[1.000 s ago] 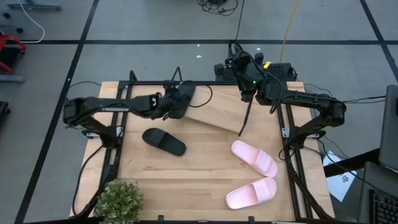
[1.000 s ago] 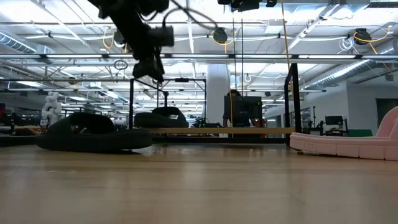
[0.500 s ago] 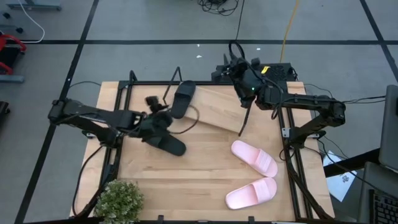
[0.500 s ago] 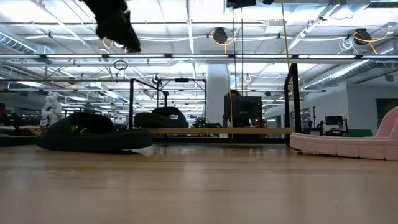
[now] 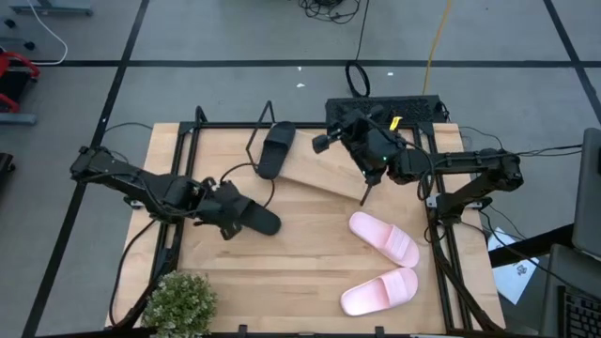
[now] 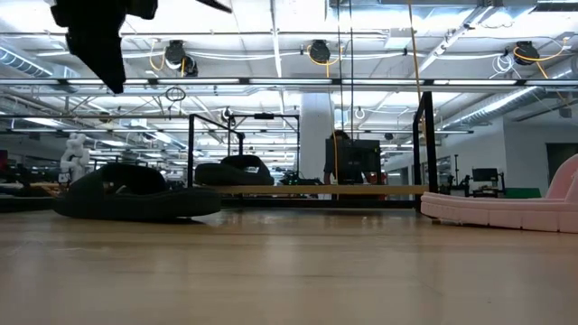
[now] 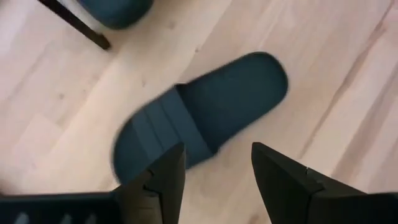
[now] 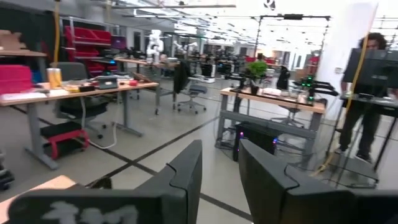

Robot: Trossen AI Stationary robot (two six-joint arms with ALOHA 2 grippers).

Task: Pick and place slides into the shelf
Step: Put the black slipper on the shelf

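Black and pale pink slides are spread over the wooden table (image 5: pixel 282 272). One black slide (image 5: pixel 276 148) lies on the tilted shelf (image 5: pixel 324 164) at the far side, near its left end. The other black slide (image 5: pixel 252 214) lies flat on the table in front of the shelf, and the left gripper (image 5: pixel 225 208) hangs just over its left end with its jaws apart and nothing between them; the left wrist view shows this slide (image 7: pixel 205 112) just beyond the dark fingers (image 7: pixel 163 177). Two pink slides (image 5: pixel 383 238) (image 5: pixel 378 291) lie on the table's right side, one nearer the shelf than the other. The right gripper (image 5: pixel 324 143) is raised over the shelf, jaws narrowly apart and empty. A small potted plant (image 5: pixel 178 300) stands at the near left corner.
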